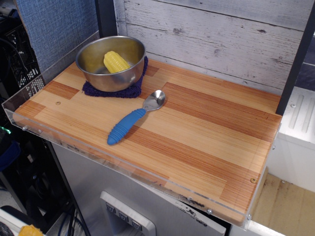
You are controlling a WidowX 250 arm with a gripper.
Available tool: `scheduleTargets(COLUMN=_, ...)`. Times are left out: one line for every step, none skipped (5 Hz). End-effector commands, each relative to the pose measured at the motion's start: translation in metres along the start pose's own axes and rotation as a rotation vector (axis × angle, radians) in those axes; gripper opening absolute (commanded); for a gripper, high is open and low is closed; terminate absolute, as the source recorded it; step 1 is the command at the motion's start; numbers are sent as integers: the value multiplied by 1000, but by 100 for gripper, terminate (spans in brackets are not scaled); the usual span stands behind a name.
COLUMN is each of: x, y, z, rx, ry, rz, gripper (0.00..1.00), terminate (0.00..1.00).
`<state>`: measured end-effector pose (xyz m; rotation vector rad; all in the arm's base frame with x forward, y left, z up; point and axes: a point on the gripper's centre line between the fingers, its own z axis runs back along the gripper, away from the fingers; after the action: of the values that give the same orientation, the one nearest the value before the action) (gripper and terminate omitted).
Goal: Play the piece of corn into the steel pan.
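Note:
The piece of corn (116,61), a bright yellow bumpy cob, lies tilted inside the steel pan (126,75). The pan is a round shiny bowl at the back left of the wooden table, standing on a dark purple knitted cloth (106,91). The gripper is out of view; only a dark upright post (105,17) shows behind the pan at the top edge.
A spoon with a blue ribbed handle (126,125) and steel bowl lies in the middle-left of the wooden table (206,137). A clear plastic rim (29,96) edges the table's left and front. A plank wall stands behind, and a blue panel at the back left.

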<state>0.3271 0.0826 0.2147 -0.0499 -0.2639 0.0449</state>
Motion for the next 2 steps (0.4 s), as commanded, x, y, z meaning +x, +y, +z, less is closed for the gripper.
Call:
scheduleTargets(x=-6, y=-13, z=10, rx=12, ry=41, rz=-79, gripper=100, terminate=0)
scheduleTargets(x=-6, y=-9, z=7, rx=51, ry=98, rz=-120, gripper=100, terminate=0)
